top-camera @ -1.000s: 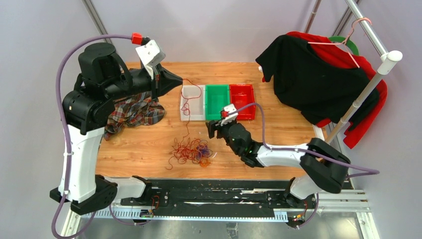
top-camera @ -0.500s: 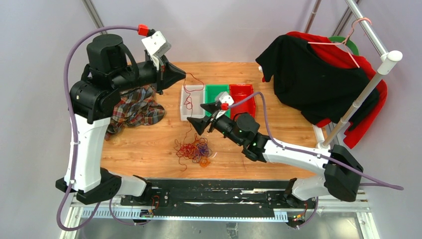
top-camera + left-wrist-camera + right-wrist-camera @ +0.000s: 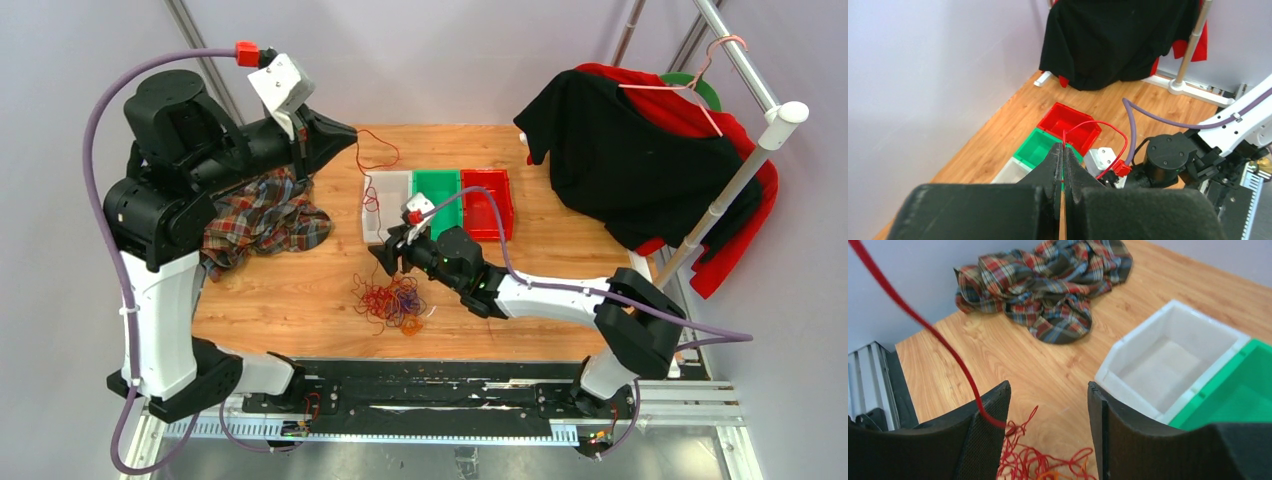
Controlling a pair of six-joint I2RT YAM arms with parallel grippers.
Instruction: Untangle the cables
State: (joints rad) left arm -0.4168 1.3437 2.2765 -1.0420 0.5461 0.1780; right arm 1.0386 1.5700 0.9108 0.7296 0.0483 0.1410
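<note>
Slack in the line! The left claw [image 3: 350, 135] is pinched shut on a red cable [image 3: 378, 160] and held high above the counter [image 3: 300, 290]. From its tip the strand loops out, drops past the white bin [image 3: 385, 190] and runs down into the tangle [image 3: 395, 303]. Holding it up there looks like the whole idea: lift one end so a single cable stands clear of the heap.

Down low, the right claw [image 3: 386, 260] hangs just above the tangle with its jaws wide apart, gripping nothing. In its wrist view the red strand slants down and lies against the inner edge of one finger [image 3: 983, 435], with the knot of red and orange loops directly beneath. That's a good spot for catching the strand near its root, I'd say, so the pile stays put while the other end pulls.

The rest of the cables sit bunched under that claw, nothing sorted yet. The plaid cloth [image 3: 265, 220] lies crumpled below the left claw, out of the way.
</note>
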